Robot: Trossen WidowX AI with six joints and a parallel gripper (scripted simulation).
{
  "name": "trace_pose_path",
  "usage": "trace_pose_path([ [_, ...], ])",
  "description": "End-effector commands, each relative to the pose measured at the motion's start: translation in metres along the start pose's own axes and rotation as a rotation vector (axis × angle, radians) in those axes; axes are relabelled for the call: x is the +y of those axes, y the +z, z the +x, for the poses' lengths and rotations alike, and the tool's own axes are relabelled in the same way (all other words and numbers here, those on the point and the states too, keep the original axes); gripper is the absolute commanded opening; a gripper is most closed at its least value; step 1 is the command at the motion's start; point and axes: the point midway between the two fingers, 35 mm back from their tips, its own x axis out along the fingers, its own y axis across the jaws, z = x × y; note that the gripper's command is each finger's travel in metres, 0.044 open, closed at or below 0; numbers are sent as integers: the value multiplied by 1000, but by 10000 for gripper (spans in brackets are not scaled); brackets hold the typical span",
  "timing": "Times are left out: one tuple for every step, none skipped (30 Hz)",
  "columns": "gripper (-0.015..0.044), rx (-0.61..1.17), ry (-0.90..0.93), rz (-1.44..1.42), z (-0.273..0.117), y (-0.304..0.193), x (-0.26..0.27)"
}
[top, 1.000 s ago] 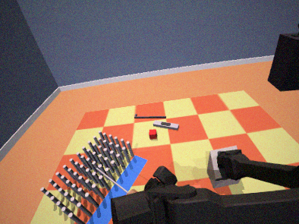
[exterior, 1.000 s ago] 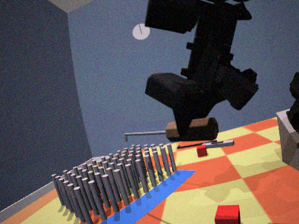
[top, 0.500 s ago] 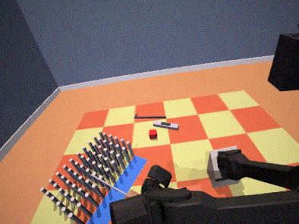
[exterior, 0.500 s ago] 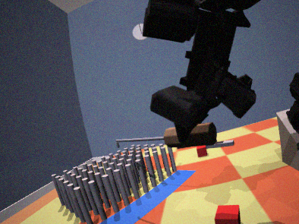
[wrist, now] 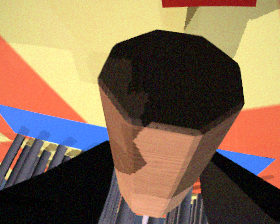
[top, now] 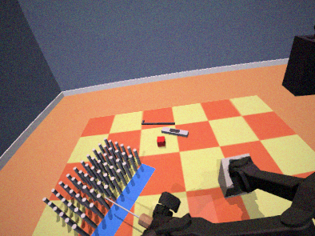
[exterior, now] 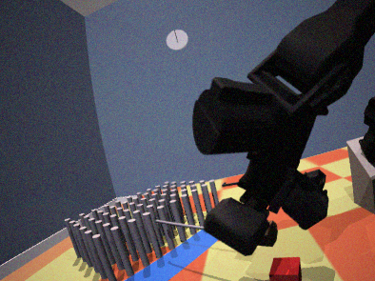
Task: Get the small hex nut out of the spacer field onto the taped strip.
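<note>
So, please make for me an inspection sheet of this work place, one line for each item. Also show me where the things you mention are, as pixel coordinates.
Surface: orange and yellow checks; blue strip [top: 141,180] [exterior: 187,250] [wrist: 65,125] before the posts.
Posts: standing in rows [top: 85,187] [exterior: 143,228].
Nut: cannot be made out.
Tool: wooden handle [top: 145,220] [wrist: 160,160] gripped, thin rod [top: 121,207] [exterior: 181,225] reaching to the posts.
Clutter: red block [top: 161,142] [exterior: 286,269], black hooked rod [top: 158,123], grey flat piece [top: 175,132].
Gripper [top: 147,223] [wrist: 158,153]: closed on the handle.
Cables: nothing seen.
Surroundings: blue walls, round wall clock [exterior: 177,39].
</note>
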Motion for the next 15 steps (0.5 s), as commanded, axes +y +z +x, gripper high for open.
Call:
trace_pose_path([
  [0, -2, 9, 9, 23, 20, 3],
  [0, -2, 7, 10, 28, 25, 3],
  [0, -2, 6, 11, 33, 30, 3],
  [0, -2, 4, 12, 36, 34, 3],
  [0, -2, 3, 13, 38, 36, 3],
  [0, -2, 2, 13, 38, 37, 3],
  [0, 4, 0, 14, 38, 36, 3],
  [0, 5, 0, 14, 38, 36, 3],
  [0, 6, -1, 14, 38, 36, 3],
  [0, 7, -2, 14, 38, 35, 3],
  [0, 9, -3, 14, 38, 34, 3],
  [0, 12, -4, 15, 38, 33, 3],
  [0, 16, -6, 16, 38, 32, 3],
  [0, 21, -7, 16, 38, 31, 3],
  [0, 26, -9, 17, 39, 30, 3],
])
